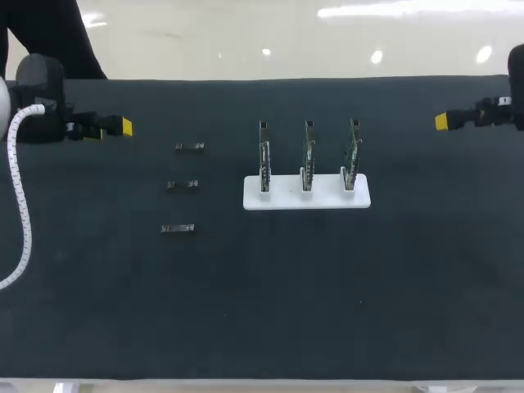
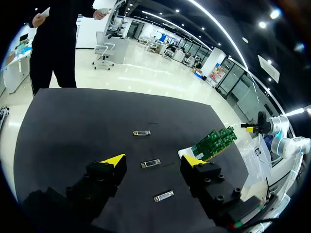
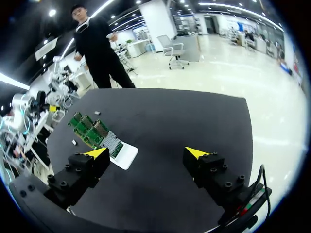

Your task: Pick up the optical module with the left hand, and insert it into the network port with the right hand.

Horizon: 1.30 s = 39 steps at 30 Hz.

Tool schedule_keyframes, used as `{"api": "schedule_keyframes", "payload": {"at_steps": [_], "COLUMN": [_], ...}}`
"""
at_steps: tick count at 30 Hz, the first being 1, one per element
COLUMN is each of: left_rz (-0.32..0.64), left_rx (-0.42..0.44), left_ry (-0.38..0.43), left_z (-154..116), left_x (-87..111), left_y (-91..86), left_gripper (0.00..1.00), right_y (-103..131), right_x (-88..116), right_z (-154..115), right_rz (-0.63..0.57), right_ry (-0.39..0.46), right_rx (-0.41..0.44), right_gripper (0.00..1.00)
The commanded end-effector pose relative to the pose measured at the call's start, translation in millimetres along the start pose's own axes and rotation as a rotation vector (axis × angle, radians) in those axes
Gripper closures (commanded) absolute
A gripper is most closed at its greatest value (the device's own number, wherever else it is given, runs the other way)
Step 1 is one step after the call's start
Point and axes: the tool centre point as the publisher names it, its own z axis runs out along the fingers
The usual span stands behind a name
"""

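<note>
On the dark bench point(image 1: 98, 311), found three optical modules point(image 1: 182, 185) lying flat in a loose column, long axes running side to side across the head view. Placed them between the left tool point(image 1: 121, 127) and the white stand point(image 1: 307, 199), far closer to the left arm than to the right, long axes roughly along the left tool's line of reach. Judged the nearest module point(image 1: 189, 147) the easiest first pick, near the yellow tips and inward of them. Saw the left tool spread wide, holding nothing, touching nothing, all three modules ahead of its fingers point(image 2: 114, 158) in the wrist view. Saw the right tool point(image 1: 443, 122) likewise wide and empty, well apart from the stand and its three upright circuit boards point(image 1: 307, 155). Could not make out the ports themselves.
</note>
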Motion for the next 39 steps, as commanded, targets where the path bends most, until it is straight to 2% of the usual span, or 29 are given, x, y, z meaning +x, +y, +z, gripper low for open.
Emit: {"api": "schedule_keyframes", "payload": {"at_steps": [1,4,9,11,14,17,19,21,34,36,39], "left_rz": [-0.001,-0.001,-0.001,-0.001,-0.001,-0.001,-0.001,-0.001,-0.001,-0.001,-0.001], "left_rx": [-0.005,-0.005,-0.005,-0.005,-0.005,-0.005,-0.005,-0.005,-0.005,-0.005,-0.005], "left_ry": [0.004,0.004,0.004,0.004,0.004,0.004,0.004,0.004,0.004,0.004,0.004], "left_z": [0.0,0.0,0.0,0.0,0.0,0.0,0.0,0.0,0.0,0.0,0.0], "left_x": [-1.0,-1.0,-1.0,-1.0,-1.0,-1.0,-1.0,-1.0,-1.0,-1.0,-1.0], "left_y": [-1.0,-1.0,-1.0,-1.0,-1.0,-1.0,-1.0,-1.0,-1.0,-1.0,-1.0], "left_gripper": [0.00,0.00,0.00,0.00,0.00,0.00,0.00,0.00,0.00,0.00,0.00], "right_y": [2.4,11.4,31.2,40.6,53.9,65.7,75.3,83.5,83.5,66.5,54.7], "right_x": [-14.8,-20.2,-31.3,-35.2,-44.1,-50.9,-54.9,-52.2,-52.2,-55.0,-60.3], "right_z": [-1.7,0.1,1.2,4.1,9.6,15.3,18.9,19.5,19.5,13.5,8.4], "right_rz": [-0.260,-0.387,-0.474,-0.545,-0.622,-0.649,-0.685,-0.626,-0.626,-0.717,-0.820], "right_ry": [0.103,0.117,0.122,0.123,0.159,0.179,0.194,0.199,0.199,0.220,0.240], "right_rx": [-0.081,-0.118,-0.132,-0.125,-0.159,-0.212,-0.212,-0.204,-0.204,-0.265,-0.331], "right_gripper": [0.00,0.00,0.00,0.00,0.00,0.00,0.00,0.00,0.00,0.00,0.00]}}
